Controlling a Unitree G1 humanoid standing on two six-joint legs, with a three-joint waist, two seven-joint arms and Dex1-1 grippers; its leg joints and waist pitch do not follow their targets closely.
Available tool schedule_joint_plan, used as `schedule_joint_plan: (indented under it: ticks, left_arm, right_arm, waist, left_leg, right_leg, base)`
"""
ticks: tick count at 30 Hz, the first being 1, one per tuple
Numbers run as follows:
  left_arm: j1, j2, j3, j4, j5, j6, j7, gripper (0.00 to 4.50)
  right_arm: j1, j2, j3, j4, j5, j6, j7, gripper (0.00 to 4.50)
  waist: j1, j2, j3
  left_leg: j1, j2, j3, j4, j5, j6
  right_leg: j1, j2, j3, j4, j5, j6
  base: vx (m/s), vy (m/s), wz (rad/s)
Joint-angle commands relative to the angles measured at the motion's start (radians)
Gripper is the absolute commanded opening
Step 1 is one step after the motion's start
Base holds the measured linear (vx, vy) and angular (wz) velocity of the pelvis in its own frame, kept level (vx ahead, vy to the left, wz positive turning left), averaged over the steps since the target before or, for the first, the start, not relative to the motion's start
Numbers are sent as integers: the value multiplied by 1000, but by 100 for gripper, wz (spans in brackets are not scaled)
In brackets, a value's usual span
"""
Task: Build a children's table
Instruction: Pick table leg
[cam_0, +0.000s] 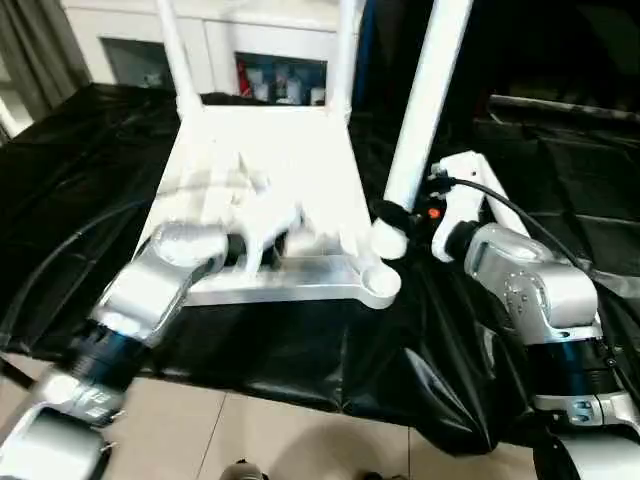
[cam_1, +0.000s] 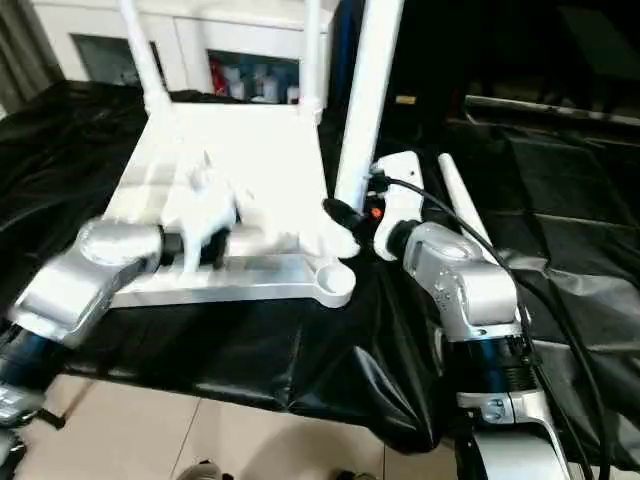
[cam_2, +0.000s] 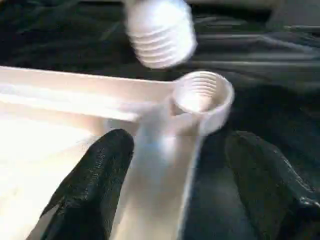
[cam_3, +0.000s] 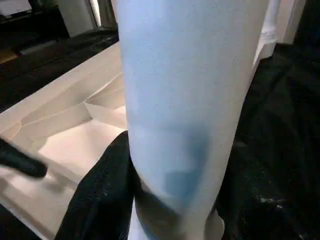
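Observation:
The children's table top (cam_0: 270, 150) lies upside down on a black-covered surface. Two white legs (cam_0: 172, 50) (cam_0: 345, 50) stand upright in its far corner sockets. My right gripper (cam_0: 395, 215) is shut on a third leg (cam_0: 425, 100), held nearly upright. That leg's threaded end (cam_2: 160, 32) hangs just above and beside the near right corner socket (cam_2: 202, 95). One black finger (cam_3: 102, 195) presses the leg's side. My left gripper (cam_2: 180, 190) is open, its fingers straddling the top's near rim close to that socket. A fourth leg (cam_1: 462, 200) lies on the cloth to the right.
A white glass-door cabinet (cam_0: 250, 40) stands right behind the work surface. The black cloth (cam_0: 300, 350) hangs crumpled over the near edge above a tiled floor. A black cable (cam_1: 470, 215) runs along my right forearm.

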Motion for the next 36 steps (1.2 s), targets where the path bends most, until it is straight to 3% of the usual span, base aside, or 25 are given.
schedule_joint_plan:
  ticks: [1, 5, 10, 13, 14, 18, 22, 24, 30, 36]
  left_arm:
    - [-24, 14, -54, 79, 47, -80, -61, 328]
    - [-64, -10, -85, 203, 100, -130, -54, 283]
    - [-118, -55, -92, 340, 126, -212, -91, 261]
    - [-156, -94, -90, 439, 126, -259, -111, 233]
    - [-167, -106, -91, 470, 128, -269, -116, 221]
    - [-192, -127, -101, 552, 146, -308, -158, 193]
    - [-202, -146, -98, 610, 156, -325, -177, 158]
    - [-212, -155, -96, 654, 170, -351, -171, 150]
    - [-225, -157, -85, 711, 185, -382, -166, 107]
    - [-214, -133, -77, 720, 195, -400, -198, 63]
  right_arm:
    - [10, -8, -4, -14, -16, -27, -4, 189]
    - [15, -7, -3, -17, -25, -28, 1, 189]
    - [20, -14, -2, -22, -20, -29, 1, 189]
    - [23, -17, -1, -25, -23, -28, 5, 189]
    - [24, -18, 0, -26, -25, -28, 6, 189]
    - [30, -21, -2, -37, -27, -21, 9, 189]
    - [38, -30, -7, -47, -24, -12, 9, 189]
    - [41, -33, -9, -49, -24, -11, 8, 189]
    - [43, -31, -9, -53, -24, -8, 7, 189]
    - [41, -30, -10, -52, -19, -6, 11, 189]
  waist:
    - [-9, 7, -85]
    - [-12, 5, -85]
    - [-17, 2, -87]
    - [-23, 3, -84]
    - [-22, 2, -89]
    - [-26, 9, -93]
    - [-23, 15, -98]
    - [-22, 12, -98]
    - [-20, 15, -97]
    - [-22, 13, -91]
  left_leg:
    - [1, 6, 22, -74, -134, 10]
    - [-1, -1, 22, -72, -163, 6]
    - [-3, -1, 21, -70, -162, 15]
    - [-4, -10, 26, -65, -166, 26]
    - [-2, -9, 25, -64, -161, 27]
    - [-10, 2, 17, -71, -128, 26]
    - [-6, 9, 16, -70, -83, 34]
    - [-5, 10, 18, -69, -64, 39]
    - [-2, 13, 19, -72, -81, 37]
    - [1, 9, 20, -75, -131, 26]
  right_leg:
    - [83, -57, 58, -85, -406, 0]
    - [86, -54, 50, -98, -473, 56]
    - [86, -55, 43, -103, -479, 58]
    - [82, -50, 38, -117, -508, 74]
    - [85, -52, 37, -113, -497, 73]
    - [94, -56, 43, -98, -406, 38]
    - [94, -60, 55, -77, -295, -36]
    - [97, -59, 59, -68, -243, -68]
    - [99, -64, 61, -70, -259, -84]
    - [97, -63, 57, -86, -365, -44]
  base:
    - [0, 0, 0]
    - [0, 0, 0]
    - [0, 0, 0]
    - [0, 0, 0]
    - [0, 0, 0]
    - [0, 0, 0]
    - [0, 0, 0]
    - [0, 0, 0]
    - [0, 0, 0]
    - [0, 0, 0]
